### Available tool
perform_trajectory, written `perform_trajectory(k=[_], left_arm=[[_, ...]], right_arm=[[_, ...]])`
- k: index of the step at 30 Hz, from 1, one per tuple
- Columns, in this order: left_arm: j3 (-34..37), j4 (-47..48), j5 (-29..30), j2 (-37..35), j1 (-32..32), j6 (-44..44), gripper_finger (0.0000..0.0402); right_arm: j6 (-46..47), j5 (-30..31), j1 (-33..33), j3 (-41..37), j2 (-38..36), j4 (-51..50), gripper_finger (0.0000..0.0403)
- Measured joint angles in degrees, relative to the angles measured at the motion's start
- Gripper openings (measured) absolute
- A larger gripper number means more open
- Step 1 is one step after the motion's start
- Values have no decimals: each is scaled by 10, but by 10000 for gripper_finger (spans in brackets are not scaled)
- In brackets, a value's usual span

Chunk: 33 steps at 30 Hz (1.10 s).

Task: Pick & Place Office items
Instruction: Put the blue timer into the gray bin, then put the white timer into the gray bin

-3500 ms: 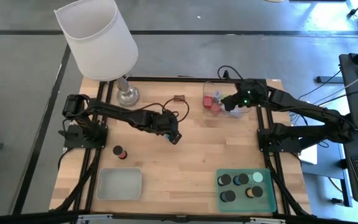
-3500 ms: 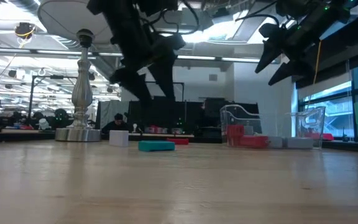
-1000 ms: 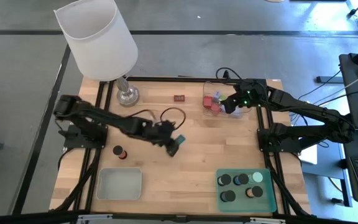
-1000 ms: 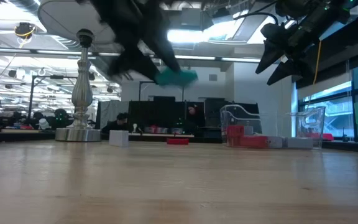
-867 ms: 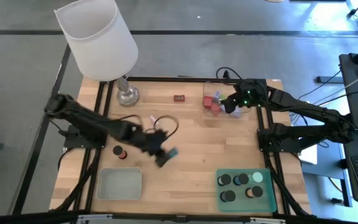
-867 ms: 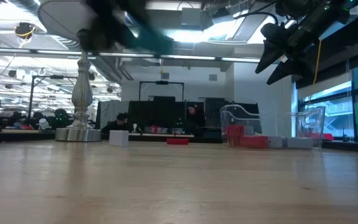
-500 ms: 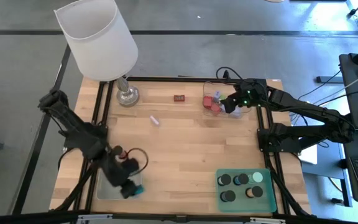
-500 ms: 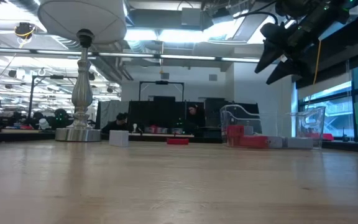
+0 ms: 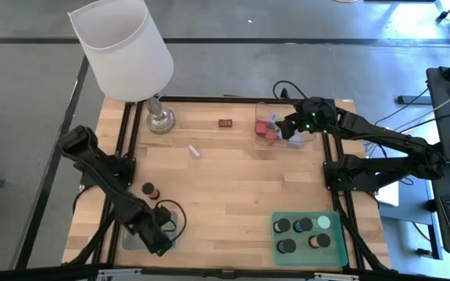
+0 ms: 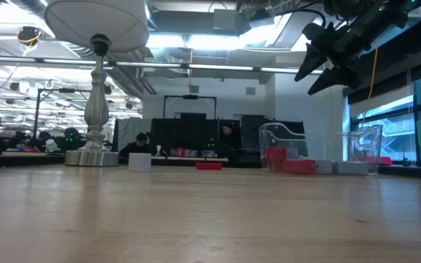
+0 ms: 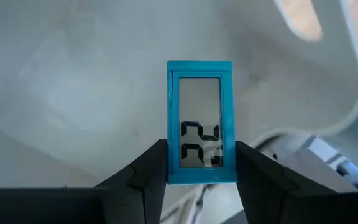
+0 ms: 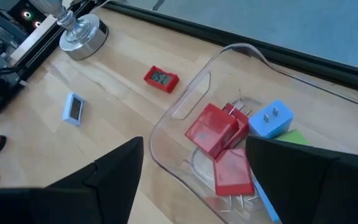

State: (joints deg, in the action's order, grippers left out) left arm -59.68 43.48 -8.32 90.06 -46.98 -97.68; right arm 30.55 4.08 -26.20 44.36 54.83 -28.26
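Note:
A small teal-framed display piece (image 11: 201, 118) sits between the fingers of my left gripper (image 11: 201, 150), which is shut on it over the grey tray (image 11: 73, 93) at the table's near left (image 9: 135, 226); in the high view the gripper (image 9: 162, 240) hides the piece. My right gripper (image 12: 194, 146) hangs open above the clear tray (image 12: 229, 50) at the far right (image 9: 268, 105), touching nothing. Red blocks (image 12: 219, 140), a blue block (image 12: 270, 118) and a green bit lie in that tray. A red display piece (image 12: 160, 78), a lilac one (image 12: 73, 107) and a red-topped cylinder (image 9: 151, 190) rest on the table. My left gripper pinches the teal piece by its two long sides (image 11: 171, 163), near the end closest to the wrist, between its two fingers (image 11: 148, 171). The piece points forward along the fingers, display face up toward the camera. Whether it touches the tray floor cannot be told.
A green tray (image 9: 334, 254) with several dark cylinders stands at the near right. The white-shaded lamp (image 9: 123, 47) stands on its metal base (image 9: 160, 121) at the far left. Bare wood lies across the table's middle (image 9: 233, 187).
My left gripper has swung from the table's middle toward the near left corner, carrying the teal piece clear of the table, and now hangs over the grey tray. It has left the low view.

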Motion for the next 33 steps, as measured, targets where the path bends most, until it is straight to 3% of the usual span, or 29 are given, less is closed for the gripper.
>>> perform_trajectory(k=[10,15,25,29,33], left_arm=[[0,-34,-8,49,4,-8,169],[0,-22,-59,41,24,-67,184],[0,-25,-135,9,56,-61,196],[0,-22,-112,-32,69,-55,190],[0,-20,-32,-89,87,-55,184]], right_arm=[[0,0,0,0,0,0,286],[0,0,0,0,0,0,286],[-21,0,0,0,7,0,286],[-21,0,0,0,7,1,286],[-22,0,0,0,7,1,286]])
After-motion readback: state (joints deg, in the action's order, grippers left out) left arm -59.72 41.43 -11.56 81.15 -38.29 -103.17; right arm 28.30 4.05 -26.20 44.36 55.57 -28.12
